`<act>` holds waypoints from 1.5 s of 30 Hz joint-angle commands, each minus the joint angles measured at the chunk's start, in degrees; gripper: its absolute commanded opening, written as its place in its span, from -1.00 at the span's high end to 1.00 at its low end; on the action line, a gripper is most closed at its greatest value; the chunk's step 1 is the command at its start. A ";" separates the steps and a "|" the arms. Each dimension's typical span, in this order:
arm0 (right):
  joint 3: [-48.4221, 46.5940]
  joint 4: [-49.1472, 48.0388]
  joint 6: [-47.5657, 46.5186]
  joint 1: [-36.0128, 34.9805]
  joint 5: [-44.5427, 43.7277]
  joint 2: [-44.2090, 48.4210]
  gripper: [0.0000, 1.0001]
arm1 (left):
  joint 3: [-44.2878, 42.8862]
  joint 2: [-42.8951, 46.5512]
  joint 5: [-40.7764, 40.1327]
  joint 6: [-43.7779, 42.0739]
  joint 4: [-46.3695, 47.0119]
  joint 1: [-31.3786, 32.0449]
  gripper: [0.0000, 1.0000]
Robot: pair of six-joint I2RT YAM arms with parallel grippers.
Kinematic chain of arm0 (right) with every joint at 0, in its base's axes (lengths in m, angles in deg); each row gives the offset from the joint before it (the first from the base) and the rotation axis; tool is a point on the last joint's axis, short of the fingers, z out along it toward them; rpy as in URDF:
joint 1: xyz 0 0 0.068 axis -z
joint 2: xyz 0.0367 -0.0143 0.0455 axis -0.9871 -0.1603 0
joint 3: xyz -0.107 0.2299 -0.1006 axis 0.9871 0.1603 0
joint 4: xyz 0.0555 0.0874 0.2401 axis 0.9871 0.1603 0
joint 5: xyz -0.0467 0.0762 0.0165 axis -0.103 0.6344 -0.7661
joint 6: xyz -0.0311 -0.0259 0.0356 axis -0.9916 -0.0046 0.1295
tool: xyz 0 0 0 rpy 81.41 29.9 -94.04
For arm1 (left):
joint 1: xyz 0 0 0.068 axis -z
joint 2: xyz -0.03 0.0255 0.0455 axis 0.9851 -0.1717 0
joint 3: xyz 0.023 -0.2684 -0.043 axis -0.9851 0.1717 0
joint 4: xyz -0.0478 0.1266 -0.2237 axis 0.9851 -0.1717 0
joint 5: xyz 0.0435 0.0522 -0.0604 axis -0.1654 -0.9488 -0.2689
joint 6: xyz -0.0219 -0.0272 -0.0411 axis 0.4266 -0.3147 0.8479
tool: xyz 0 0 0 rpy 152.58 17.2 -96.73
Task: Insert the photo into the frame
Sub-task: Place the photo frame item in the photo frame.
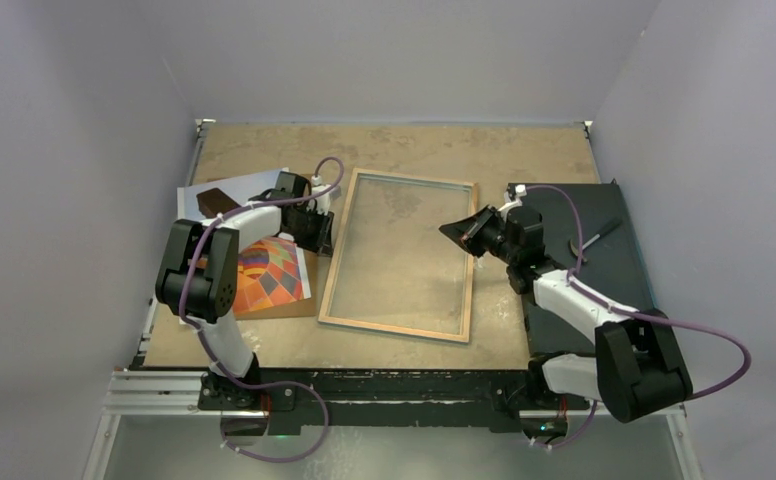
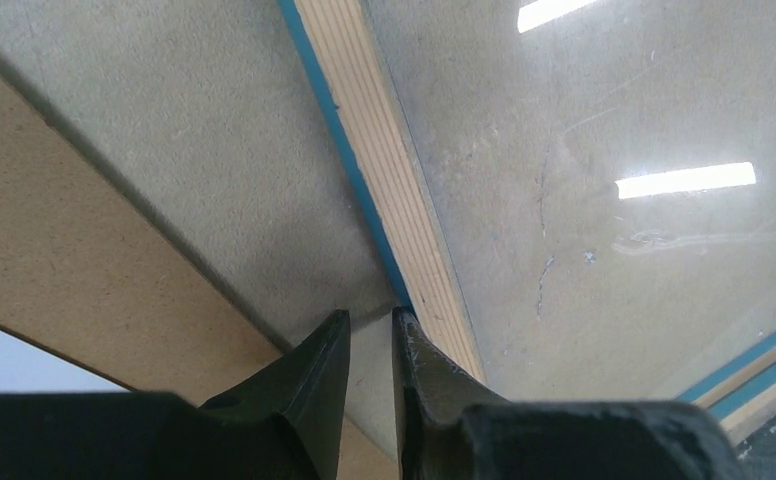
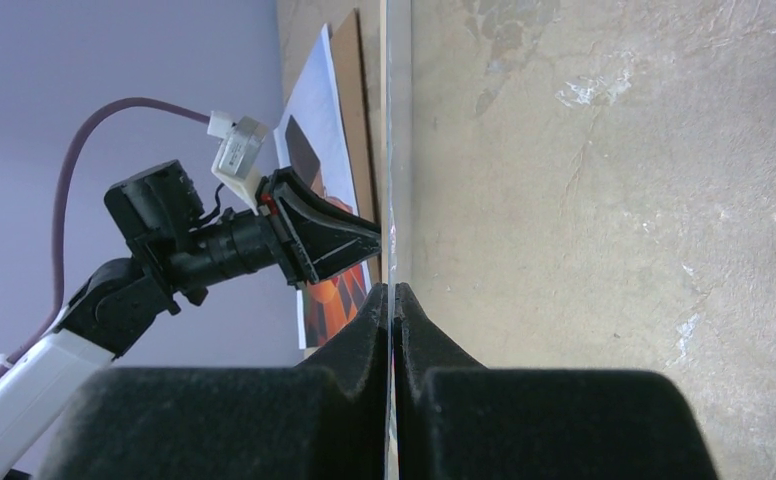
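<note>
Top external view shows the large rectangular picture frame, with light wood rim and thin blue border, lying in the middle of the sandy-brown worktop, wood side up. The thin photo print of a colourful hot-air balloon lies face up near the left edge of the worktop, on a plain brown backing board. It is just beside the frame, not inside it.

The right gripper is fully closed and, as it seems, pinches the thin edge of the clear glass pane, held up above the frame. The left gripper has only a narrow gap between its jaws and grips nothing that I can see; one fingertip touches the left rim.

I judge the step in hand is to move the glass pane. To do it well, the right arm should move its edge slowly and level, while the left tip stops any sliding. After that the photo should go face down on the glass.
</note>
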 commanded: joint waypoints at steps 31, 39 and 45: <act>-8.13 0.08 -4.84 -6.04 -2.31 3.07 1.00 | 0.68 -0.12 1.18 1.76 1.93 0.61 0.71; -8.08 -2.96 -3.93 -7.00 -0.38 0.72 1.00 | 1.03 -0.06 1.15 1.72 2.01 0.59 0.73; -7.10 0.07 -2.76 -6.98 -3.86 0.94 1.00 | 1.40 0.39 1.19 1.71 2.11 0.58 0.74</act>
